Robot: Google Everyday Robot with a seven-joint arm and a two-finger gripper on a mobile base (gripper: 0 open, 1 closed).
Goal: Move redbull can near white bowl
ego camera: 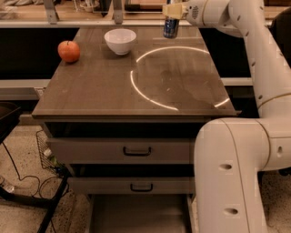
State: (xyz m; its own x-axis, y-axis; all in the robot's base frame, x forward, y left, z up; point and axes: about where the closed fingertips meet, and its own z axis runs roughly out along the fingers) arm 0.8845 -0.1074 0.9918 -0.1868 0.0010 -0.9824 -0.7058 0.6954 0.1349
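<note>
The gripper (pixel 173 13), clamped on the redbull can (pixel 171 28), hangs over the far edge of a brown table (pixel 91 95). Below the fingers (pixel 170 10), nearer the camera, a bright ring of light (pixel 131 77) curves across the glossy top. Under the top sit two pale drawers, the upper drawer (pixel 91 152) and the lower drawer (pixel 100 185), each with a dark handle. Far below and left of the fingers, cables (pixel 16 175) trail over a speckled floor (pixel 22 220). A pale ledge (pixel 27 22) runs behind the table, left of the fingers.

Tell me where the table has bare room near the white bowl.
Bare table lies right of the white bowl, up to the redbull can held by the gripper over the far edge, and across the whole front. Narrower: the gap between bowl and red apple.
</note>
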